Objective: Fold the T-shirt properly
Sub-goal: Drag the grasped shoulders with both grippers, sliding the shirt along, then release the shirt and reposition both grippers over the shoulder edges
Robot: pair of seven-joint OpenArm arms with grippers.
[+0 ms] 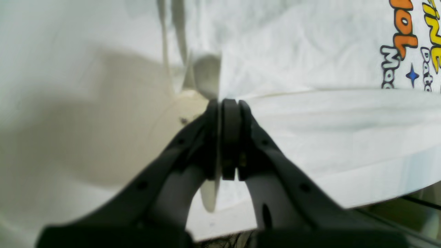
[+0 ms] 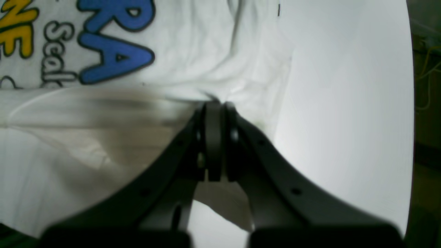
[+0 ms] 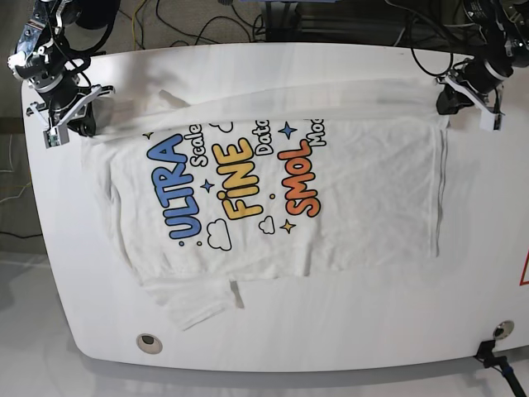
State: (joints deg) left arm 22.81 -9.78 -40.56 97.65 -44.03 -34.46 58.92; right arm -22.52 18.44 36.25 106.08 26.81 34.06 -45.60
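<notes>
Base view: the T-shirt (image 3: 273, 194) is spread print-up on the white table (image 3: 372, 331), long axis running 9 to 3 o'clock. Its far edge is pinched at both ends: right gripper (image 3: 73, 116) clamped on cloth at 10 o'clock, left gripper (image 3: 450, 98) clamped on cloth at 2 o'clock. The shirt's body lies toward 6 o'clock from both; a fold would likely be drawn that way.

On the T-shirt (image 3: 364, 190), spread on the table (image 3: 372, 331), "ULTRA" in blue, "Scale", "FiNE" in yellow, "Data", "SMOL" in orange and a cut-off "Mo…" can be read.
</notes>
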